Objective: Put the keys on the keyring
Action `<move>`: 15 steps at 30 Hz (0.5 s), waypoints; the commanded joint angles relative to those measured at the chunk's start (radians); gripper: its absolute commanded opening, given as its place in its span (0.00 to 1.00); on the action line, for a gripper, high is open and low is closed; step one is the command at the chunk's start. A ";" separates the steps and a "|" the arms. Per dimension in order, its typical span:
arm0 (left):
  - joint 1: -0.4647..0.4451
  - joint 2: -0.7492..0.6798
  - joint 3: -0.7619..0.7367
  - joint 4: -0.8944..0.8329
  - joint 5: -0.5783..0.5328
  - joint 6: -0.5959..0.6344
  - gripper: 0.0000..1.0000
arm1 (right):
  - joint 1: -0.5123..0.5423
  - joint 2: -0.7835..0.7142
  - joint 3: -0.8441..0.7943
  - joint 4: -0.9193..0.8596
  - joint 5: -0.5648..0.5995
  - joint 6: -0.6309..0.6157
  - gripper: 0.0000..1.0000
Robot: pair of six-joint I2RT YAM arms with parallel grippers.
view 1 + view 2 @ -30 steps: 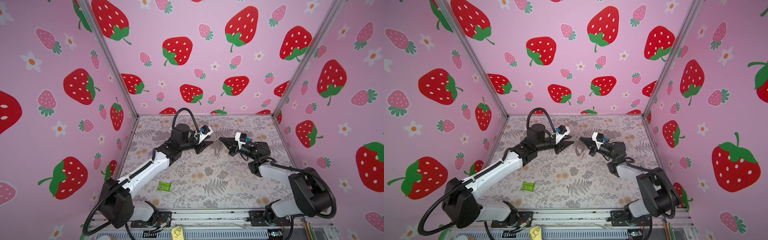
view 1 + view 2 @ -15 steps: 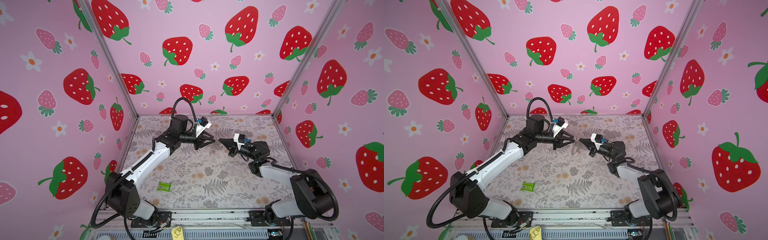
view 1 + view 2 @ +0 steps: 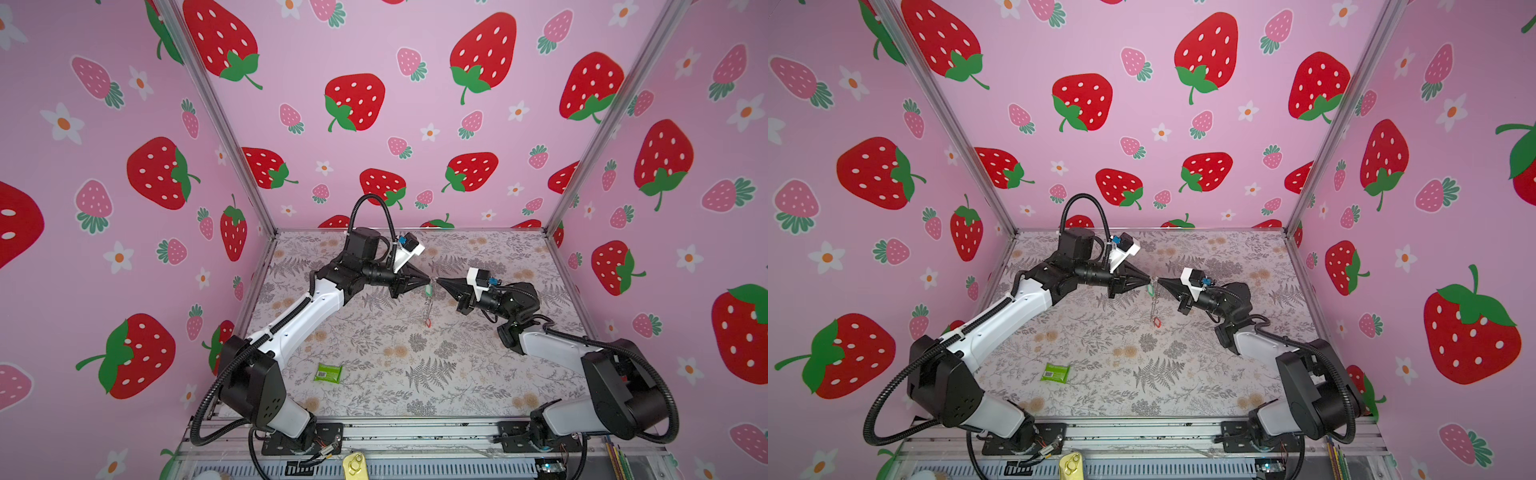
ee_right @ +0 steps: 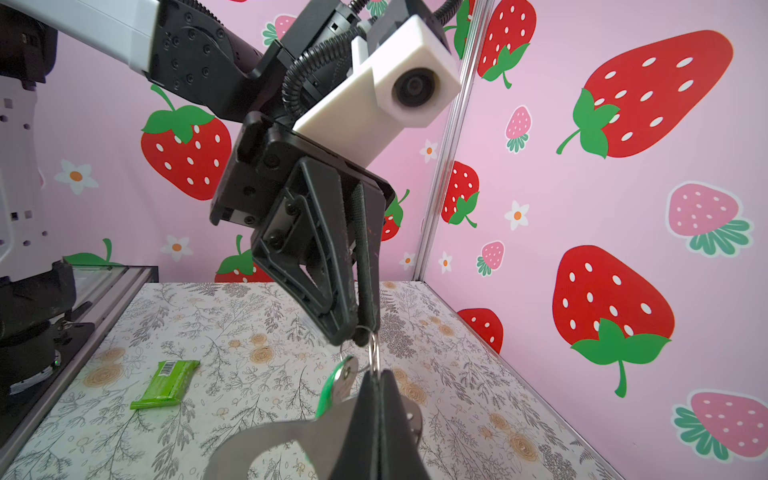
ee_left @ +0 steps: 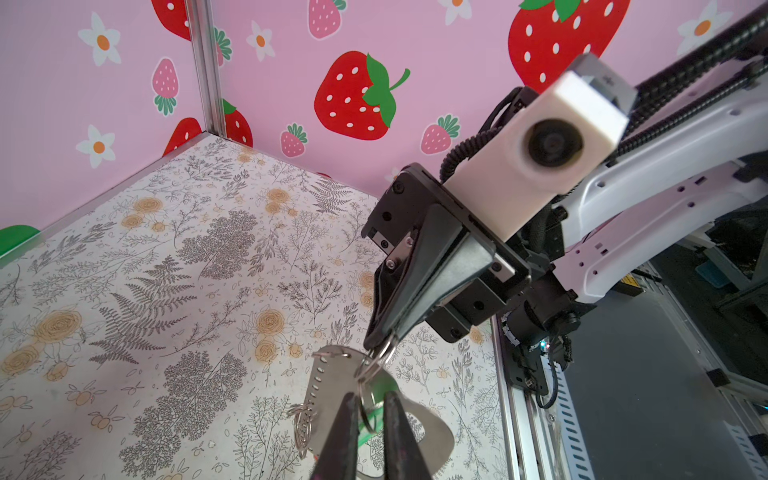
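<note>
Well, only one label shows: a white barcode sticker on the green packet [image 3: 328,372], which lies alone on the counter [image 3: 374,390], print too small to read; both arms reach in from the near rail and bend inward, meeting tip to tip above the counter; the left fingers [image 4: 332,291] are pinched nearly together on the green key [image 4: 329,390] at its ring; the right fingers [image 5: 415,282] are clamped on the keyring [image 5: 332,386]; its chain hangs between them, the red key [image 3: 427,322] at its lower end.
</note>
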 commanded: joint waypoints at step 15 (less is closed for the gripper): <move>-0.021 0.063 0.104 -0.093 0.021 0.029 0.00 | 0.007 -0.031 -0.003 0.067 0.033 -0.028 0.00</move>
